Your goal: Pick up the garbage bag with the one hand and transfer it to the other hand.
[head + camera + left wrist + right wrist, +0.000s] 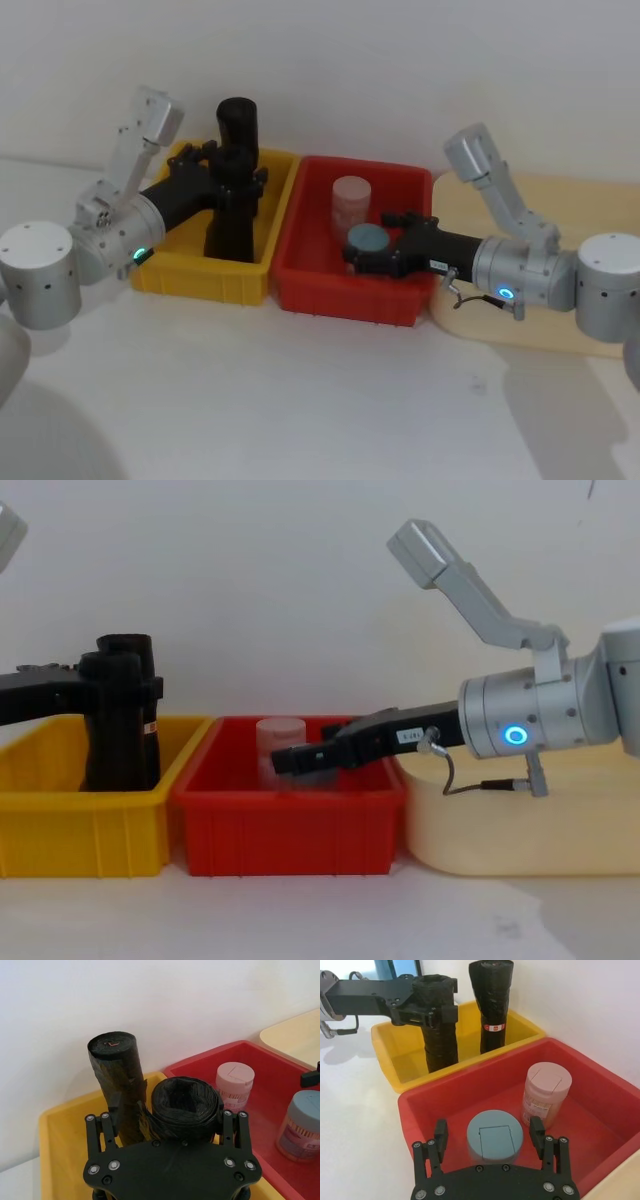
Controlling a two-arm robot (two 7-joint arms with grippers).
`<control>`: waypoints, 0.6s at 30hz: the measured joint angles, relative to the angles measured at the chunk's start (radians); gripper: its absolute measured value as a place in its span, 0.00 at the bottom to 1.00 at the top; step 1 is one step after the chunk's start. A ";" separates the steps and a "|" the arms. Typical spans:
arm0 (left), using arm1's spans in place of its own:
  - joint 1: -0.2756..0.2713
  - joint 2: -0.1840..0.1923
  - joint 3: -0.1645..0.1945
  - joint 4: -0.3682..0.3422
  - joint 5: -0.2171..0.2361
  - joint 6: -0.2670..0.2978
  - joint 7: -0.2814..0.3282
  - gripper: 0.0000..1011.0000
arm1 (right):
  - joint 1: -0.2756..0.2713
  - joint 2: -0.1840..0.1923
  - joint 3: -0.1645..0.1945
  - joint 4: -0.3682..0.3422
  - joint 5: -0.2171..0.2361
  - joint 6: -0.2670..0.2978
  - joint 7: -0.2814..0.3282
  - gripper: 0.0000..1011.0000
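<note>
The garbage bag [184,1105], a plain black wrinkled roll, stands upright in the yellow bin [200,282]. My left gripper [236,176], on the green-ringed arm, reaches in from the left and is shut on the roll's upper part, one finger on each side. The bag's lower part [228,235] rests on the bin floor. In the right wrist view the same grip shows on the bag [440,1042]. My right gripper [488,1130], on the blue-ringed arm, hangs open in the red bin [340,298], its fingers either side of a blue-lidded jar [495,1136].
A second black roll with a red-and-white sticker [492,1005] stands just behind the bag, near the wall. A pink-lidded jar [351,200] stands at the back of the red bin. A cream tray [500,830] sits to the right of the bins.
</note>
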 joint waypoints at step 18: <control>0.000 0.000 0.000 0.000 0.000 0.000 0.000 0.99 | 0.013 -0.014 -0.002 0.034 -0.022 -0.013 0.003 0.88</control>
